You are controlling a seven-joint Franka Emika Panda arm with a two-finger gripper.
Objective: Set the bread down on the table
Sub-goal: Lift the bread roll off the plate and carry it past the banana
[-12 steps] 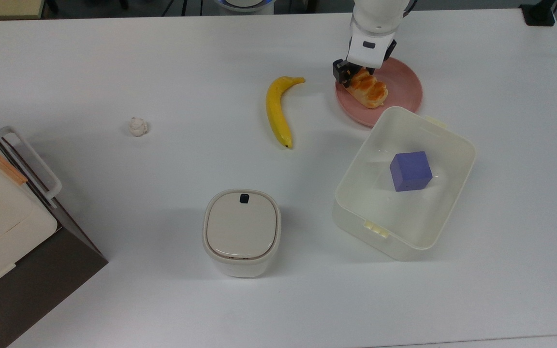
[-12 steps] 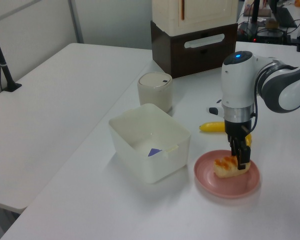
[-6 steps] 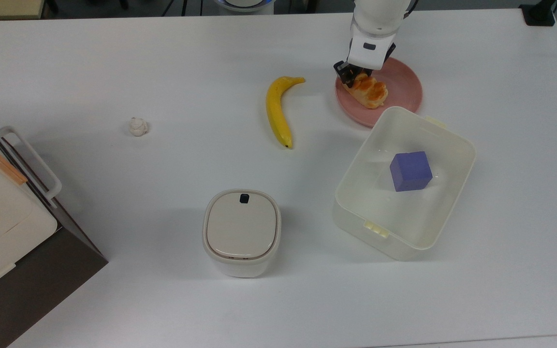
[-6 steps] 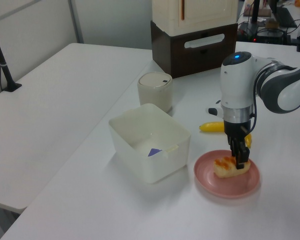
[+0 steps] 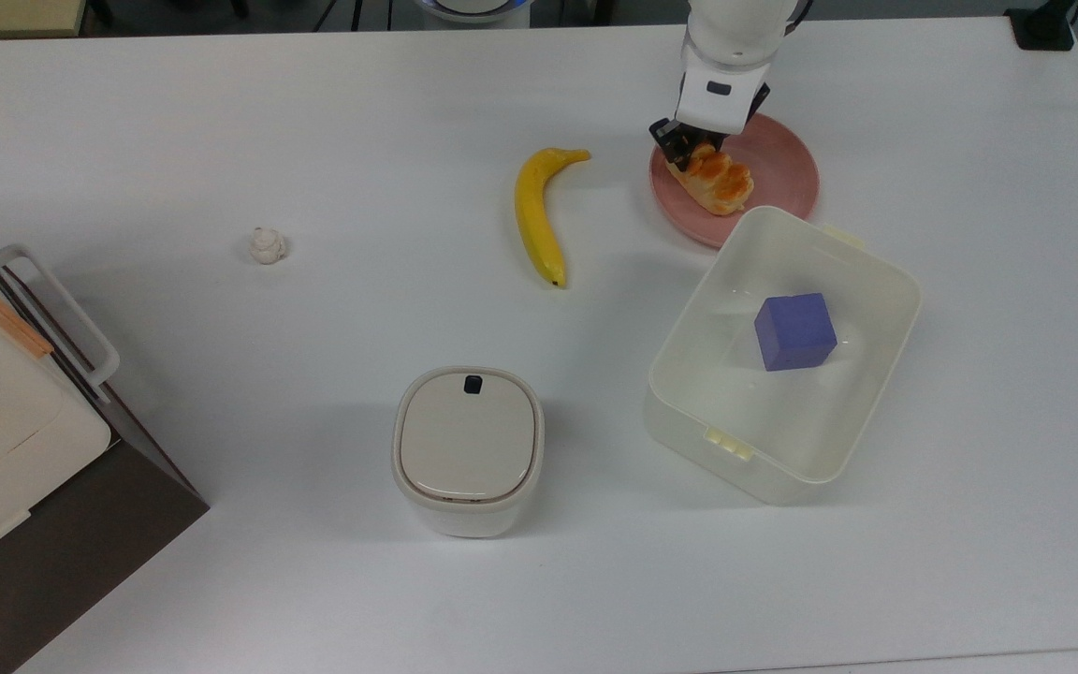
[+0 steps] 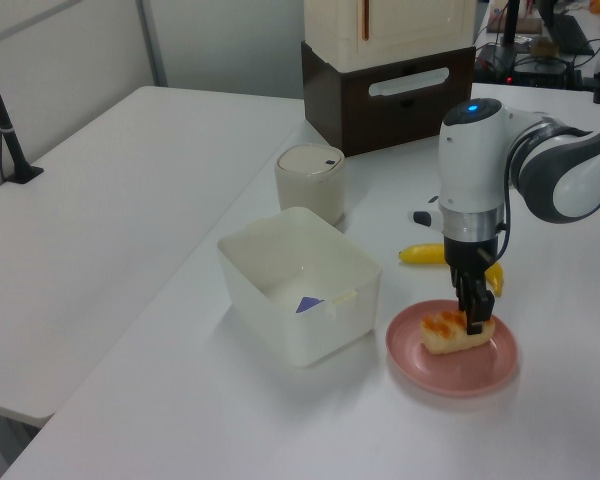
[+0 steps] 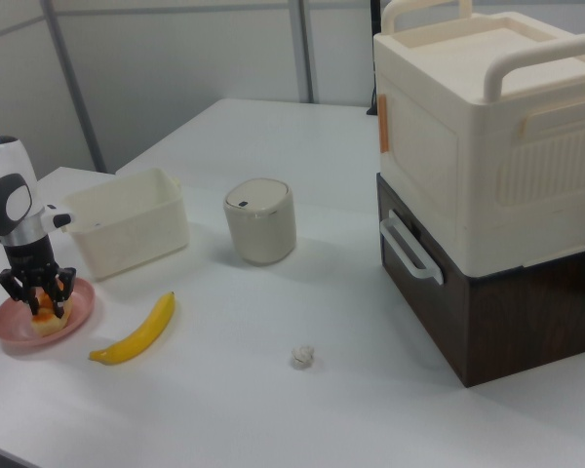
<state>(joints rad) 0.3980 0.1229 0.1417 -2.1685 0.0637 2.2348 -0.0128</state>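
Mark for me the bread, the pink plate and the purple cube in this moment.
bread point(image 5: 724, 184), top view, on its glossy orange-brown top.
pink plate point(image 5: 787, 167), top view, on bare plate surface at the top view's right of the bread.
purple cube point(image 5: 792, 329), top view, on its upper face, inside the white bin.

Open table point(image 5: 314, 122) spans the top view's left of the banana point(image 5: 537, 211). White bin point(image 5: 782, 356) sits touching the pink plate point(image 5: 782, 168) on its near side, blocking there. Lidded canister point(image 5: 469, 449) and small white lump point(image 5: 268, 245) stand well apart; stacked boxes point(image 7: 487, 175) occupy the top view's near left corner.
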